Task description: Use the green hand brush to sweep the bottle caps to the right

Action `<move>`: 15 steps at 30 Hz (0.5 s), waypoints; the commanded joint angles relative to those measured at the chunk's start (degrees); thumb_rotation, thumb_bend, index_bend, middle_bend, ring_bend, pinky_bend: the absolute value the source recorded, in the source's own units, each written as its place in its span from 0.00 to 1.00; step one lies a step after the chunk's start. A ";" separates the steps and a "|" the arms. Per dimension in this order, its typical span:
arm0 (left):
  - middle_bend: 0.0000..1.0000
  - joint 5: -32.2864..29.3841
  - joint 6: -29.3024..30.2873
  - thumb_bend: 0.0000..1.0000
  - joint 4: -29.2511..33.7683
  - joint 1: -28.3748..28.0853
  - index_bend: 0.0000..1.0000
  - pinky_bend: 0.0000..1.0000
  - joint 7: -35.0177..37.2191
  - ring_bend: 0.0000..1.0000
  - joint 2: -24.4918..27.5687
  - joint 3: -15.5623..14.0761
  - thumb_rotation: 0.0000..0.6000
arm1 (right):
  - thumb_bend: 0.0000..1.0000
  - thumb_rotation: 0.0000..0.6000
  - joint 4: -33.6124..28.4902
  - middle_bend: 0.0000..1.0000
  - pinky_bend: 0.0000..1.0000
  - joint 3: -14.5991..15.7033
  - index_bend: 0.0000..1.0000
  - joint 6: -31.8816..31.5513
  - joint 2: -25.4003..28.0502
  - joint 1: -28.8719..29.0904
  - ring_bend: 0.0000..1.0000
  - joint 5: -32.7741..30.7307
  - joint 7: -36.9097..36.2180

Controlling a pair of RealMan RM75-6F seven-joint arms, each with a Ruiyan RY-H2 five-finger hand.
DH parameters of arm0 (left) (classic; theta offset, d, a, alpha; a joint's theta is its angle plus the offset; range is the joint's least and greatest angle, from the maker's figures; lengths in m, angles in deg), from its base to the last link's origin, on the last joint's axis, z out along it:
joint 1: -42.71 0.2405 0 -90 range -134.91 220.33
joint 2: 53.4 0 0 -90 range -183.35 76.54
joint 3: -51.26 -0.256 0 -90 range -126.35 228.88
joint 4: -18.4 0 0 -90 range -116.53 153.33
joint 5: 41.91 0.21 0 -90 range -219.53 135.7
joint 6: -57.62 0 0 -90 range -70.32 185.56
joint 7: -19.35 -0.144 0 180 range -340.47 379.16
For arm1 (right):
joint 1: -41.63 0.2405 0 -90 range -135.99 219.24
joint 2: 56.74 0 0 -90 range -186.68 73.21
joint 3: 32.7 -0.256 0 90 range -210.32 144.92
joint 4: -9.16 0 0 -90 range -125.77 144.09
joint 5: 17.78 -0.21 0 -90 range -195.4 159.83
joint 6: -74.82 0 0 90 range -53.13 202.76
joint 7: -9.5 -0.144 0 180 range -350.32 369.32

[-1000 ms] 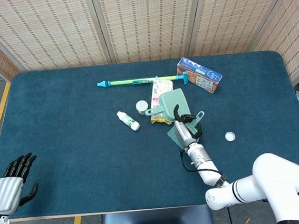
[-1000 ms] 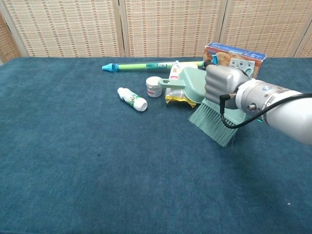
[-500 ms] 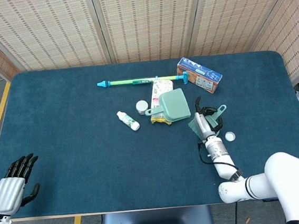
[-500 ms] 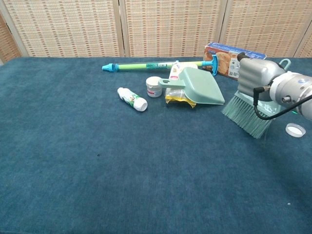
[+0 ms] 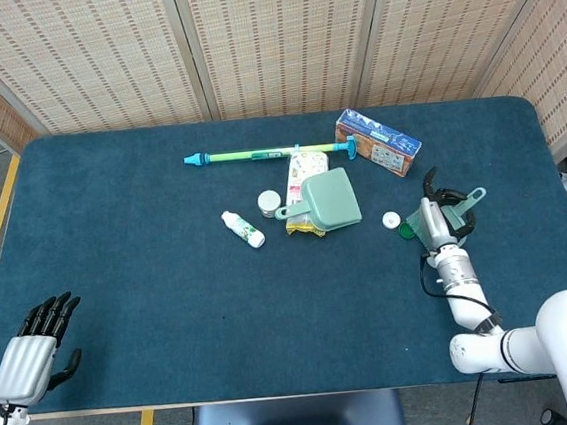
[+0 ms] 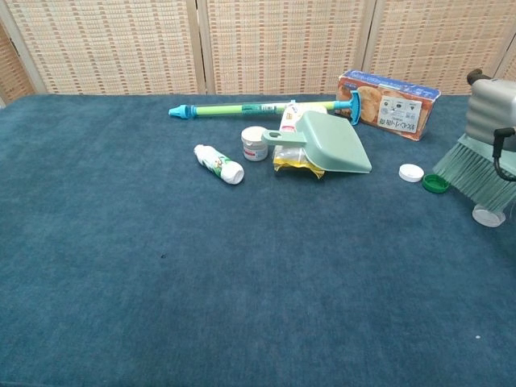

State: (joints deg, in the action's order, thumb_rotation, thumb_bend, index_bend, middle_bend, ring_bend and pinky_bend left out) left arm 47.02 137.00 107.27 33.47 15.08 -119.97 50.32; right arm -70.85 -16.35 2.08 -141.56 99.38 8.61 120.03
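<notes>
At the table's near left corner the left hand (image 5: 24, 355) rests idle, fingers loosely spread around nothing. Far right, the right hand (image 6: 490, 105) grips the green hand brush (image 6: 479, 173) by its stiff head, soft bristles splayed beside three light, skittish caps: a white ring cap (image 6: 488, 215), a green cap (image 6: 436, 183), a white cap (image 6: 411, 172). The grip itself is cropped at the chest view's edge, so its firmness cannot be judged.

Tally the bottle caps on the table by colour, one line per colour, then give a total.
White caps: 2, one left of the green hand brush, one under its bristles
Green caps: 1
Total: 3
</notes>
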 commanded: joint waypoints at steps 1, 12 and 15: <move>0.00 -0.09 -0.16 0.42 0.09 -0.05 0.00 0.10 -0.35 0.00 -0.16 -0.04 1.00 | 0.37 1.00 1.21 0.84 0.12 0.28 0.90 1.02 0.97 -1.07 0.57 0.38 -1.51; 0.00 -0.38 -0.28 0.42 0.38 -0.08 0.00 0.10 -0.91 0.00 -0.31 -0.01 1.00 | 0.37 1.00 -1.95 0.84 0.12 -4.14 0.90 1.58 4.84 -1.54 0.57 4.79 -10.42; 0.00 -0.26 -0.41 0.42 0.39 -0.27 0.00 0.10 -0.92 0.00 -0.33 0.06 1.00 | 0.37 1.00 -1.52 0.84 0.12 -6.41 0.90 2.10 3.06 -0.19 0.57 4.67 -9.57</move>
State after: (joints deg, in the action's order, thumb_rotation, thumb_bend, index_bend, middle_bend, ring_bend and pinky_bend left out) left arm 46.74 136.61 107.68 33.23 14.14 -120.28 50.34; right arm -72.66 -21.54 3.76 -137.34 98.39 13.34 110.08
